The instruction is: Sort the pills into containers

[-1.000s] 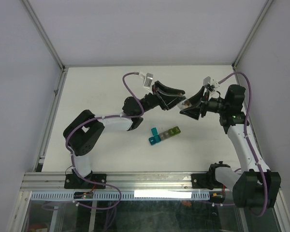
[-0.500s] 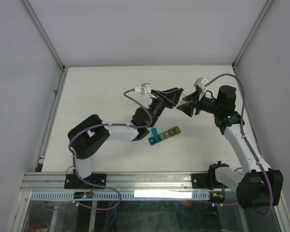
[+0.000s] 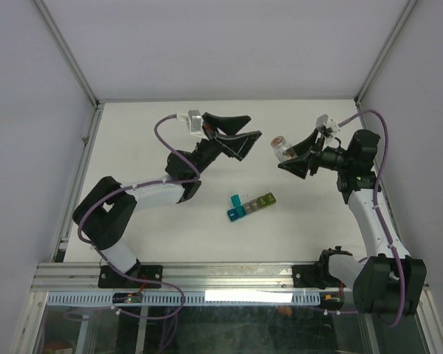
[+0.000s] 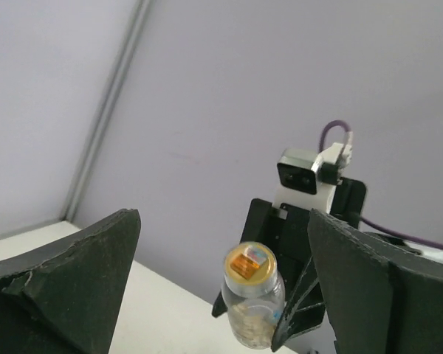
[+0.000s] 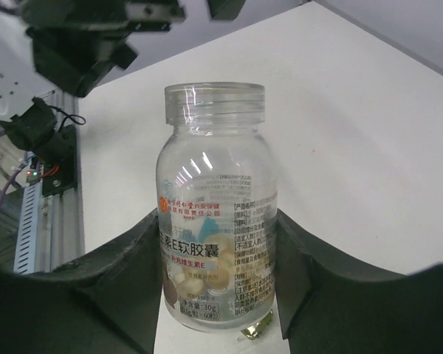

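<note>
A small clear bottle with pale pills at its bottom hangs above the table, and my right gripper is shut on it. In the right wrist view the black fingers squeeze the bottle at its label, and its threaded neck is clear. From the left wrist the bottle shows a yellowish top. My left gripper is open and empty, a little left of the bottle, jaws wide. The containers, a coloured strip of cubes, lie on the table below and between the grippers.
The white table is closed in by grey walls and metal posts. An aluminium rail with both arm bases runs along the near edge. The left arm's purple cable loops above its wrist.
My left gripper was shut at the bottle's top; it has opened wide and drawn back to the left. The right gripper, bottle still in it, barely moved.
</note>
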Available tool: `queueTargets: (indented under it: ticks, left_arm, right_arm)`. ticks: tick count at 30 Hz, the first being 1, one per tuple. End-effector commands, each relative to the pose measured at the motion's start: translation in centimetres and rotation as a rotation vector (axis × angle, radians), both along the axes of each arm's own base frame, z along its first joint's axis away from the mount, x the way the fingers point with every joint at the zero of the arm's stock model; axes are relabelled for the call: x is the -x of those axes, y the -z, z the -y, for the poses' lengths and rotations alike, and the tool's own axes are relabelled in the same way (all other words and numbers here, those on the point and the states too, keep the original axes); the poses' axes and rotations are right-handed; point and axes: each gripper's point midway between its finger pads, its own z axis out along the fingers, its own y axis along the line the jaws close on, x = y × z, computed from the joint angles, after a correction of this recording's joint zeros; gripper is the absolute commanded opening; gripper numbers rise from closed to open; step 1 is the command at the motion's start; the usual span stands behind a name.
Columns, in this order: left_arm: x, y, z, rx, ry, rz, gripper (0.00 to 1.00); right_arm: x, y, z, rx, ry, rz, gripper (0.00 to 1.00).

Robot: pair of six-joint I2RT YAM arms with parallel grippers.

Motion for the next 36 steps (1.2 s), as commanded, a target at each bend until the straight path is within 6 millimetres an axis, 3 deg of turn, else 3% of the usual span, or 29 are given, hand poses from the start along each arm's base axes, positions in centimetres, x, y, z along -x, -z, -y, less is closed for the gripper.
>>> queueTargets:
  ticks: [1,4,8,16,22,29,33,36]
  left_arm:
    - [4.1,-3.4,0.2,-0.066,0.358,0.172,0.99]
    - [5.5,-3.0,1.2,-0.107,0.505,0.229,0.98]
    - [5.5,-1.8,2.5,-0.121,0.604,0.229,0.98]
    - [5.7,-1.3,4.8,-0.072,0.589,0.212,0.99]
    - [5.7,-1.3,5.5,-0.039,0.555,0.205,0.96]
    - [5.9,-1.3,6.1,-0.03,0.559,0.193,0.77]
    - [5.8,-1.3,6.2,-0.026,0.561,0.19,0.58]
    - [5.9,-1.2,6.4,-0.027,0.568,0.192,0.54]
  right_arm:
    - [2.4,-1.8,-0.7,-0.024,-0.152,0.074,0.0]
    - [3.5,-2.0,-0.9,-0.029,-0.217,0.083,0.0]
    - [4.0,-2.1,-1.1,-0.022,-0.239,0.09,0.0]
    - [3.6,-1.7,-1.7,-0.015,-0.237,0.071,0.0]
    - [2.7,-1.1,-1.8,-0.004,-0.195,0.047,0.0]
    - [2.2,-1.1,-1.8,0.001,-0.169,0.042,0.0]
    - [2.1,-1.1,-1.8,0.001,-0.161,0.039,0.0]
    - [2.1,-1.1,-1.8,-0.004,-0.163,0.033,0.0]
